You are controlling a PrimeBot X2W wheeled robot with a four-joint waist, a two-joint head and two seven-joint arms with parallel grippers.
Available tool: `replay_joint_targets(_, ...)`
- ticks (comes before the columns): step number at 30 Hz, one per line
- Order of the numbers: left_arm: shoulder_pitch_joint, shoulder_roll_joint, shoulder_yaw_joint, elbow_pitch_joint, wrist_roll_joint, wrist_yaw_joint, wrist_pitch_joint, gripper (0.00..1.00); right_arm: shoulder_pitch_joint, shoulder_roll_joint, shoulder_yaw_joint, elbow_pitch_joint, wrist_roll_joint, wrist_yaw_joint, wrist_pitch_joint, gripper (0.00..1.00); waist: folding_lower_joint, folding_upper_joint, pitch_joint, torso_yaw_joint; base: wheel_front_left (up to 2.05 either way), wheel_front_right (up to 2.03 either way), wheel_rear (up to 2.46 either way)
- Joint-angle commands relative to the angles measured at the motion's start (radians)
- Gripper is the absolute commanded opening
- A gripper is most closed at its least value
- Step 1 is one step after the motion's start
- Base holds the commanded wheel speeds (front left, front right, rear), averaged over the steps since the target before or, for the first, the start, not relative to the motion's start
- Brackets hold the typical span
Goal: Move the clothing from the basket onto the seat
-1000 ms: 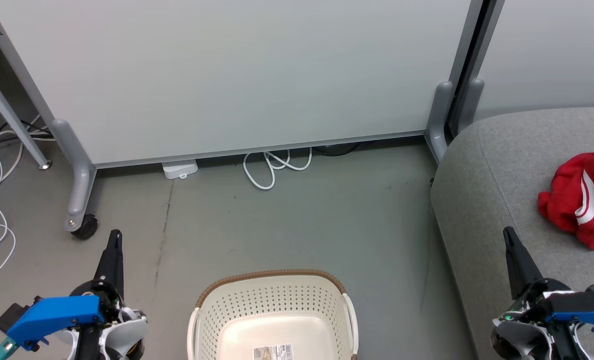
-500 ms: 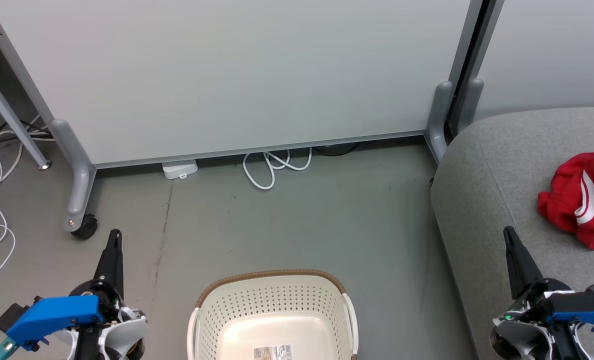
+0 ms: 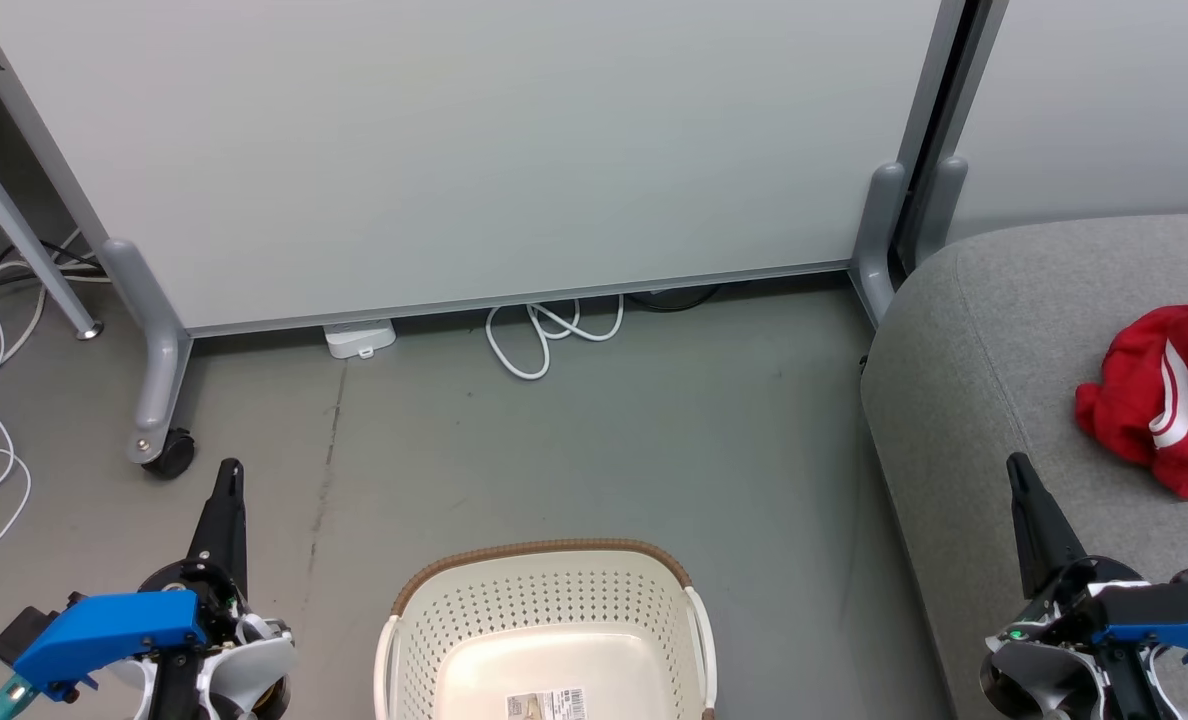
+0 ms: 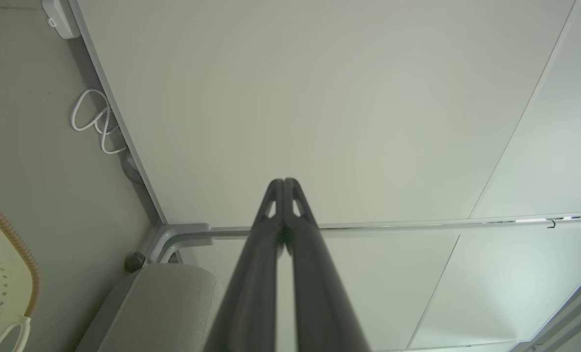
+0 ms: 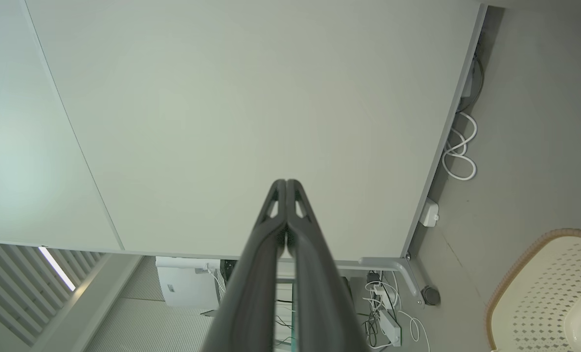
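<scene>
Robot faces a tall white partition panel (image 3: 474,150) on grey legs, with grey floor (image 3: 604,430) between the two.

Cream plastic laundry basket (image 3: 544,600), perforated sides and brown woven-look rim, sits on the floor at bottom centre of the head view, between the two arms. Its inner bottom shows bare cream plastic with a printed paper label (image 3: 546,705) lying flat on it.

Grey fabric-upholstered sofa cushion (image 3: 994,380), rounded edge and stitched seam, takes the right side, apart from the basket. On it, near the right edge of the head view, a crumpled red jersey with white stripes (image 3: 1169,390) lies in a heap. Part of it runs out of frame, so its full extent cannot be told.

Left gripper (image 3: 230,470) hovers over the floor to the basket's left, pointing up the view toward the panel. In the left wrist view its two long dark fingers (image 4: 261,254) are pressed together tip to tip, clenched on nothing.

Right gripper (image 3: 1016,462) shows against the near part of the cushion, close to the jersey but not touching it. The right wrist view shows its fingers (image 5: 263,264) likewise pressed together with nothing between them.

Along the panel's foot:
- a coiled white cable (image 3: 544,340)
- a small white box (image 3: 359,338) to the left of the cable
- a black castor (image 3: 169,455) under the left grey leg
</scene>
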Motion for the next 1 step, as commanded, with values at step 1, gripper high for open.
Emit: replay_joint_targets(1,-0.013,0.002,0.003,-0.004,-0.002,0.002,0.004,0.00,-0.012,-0.001,-0.001,0.000,0.002,0.000,0.005,0.00,0.0000,0.0000,0.000,0.000,0.00,0.00,0.00)
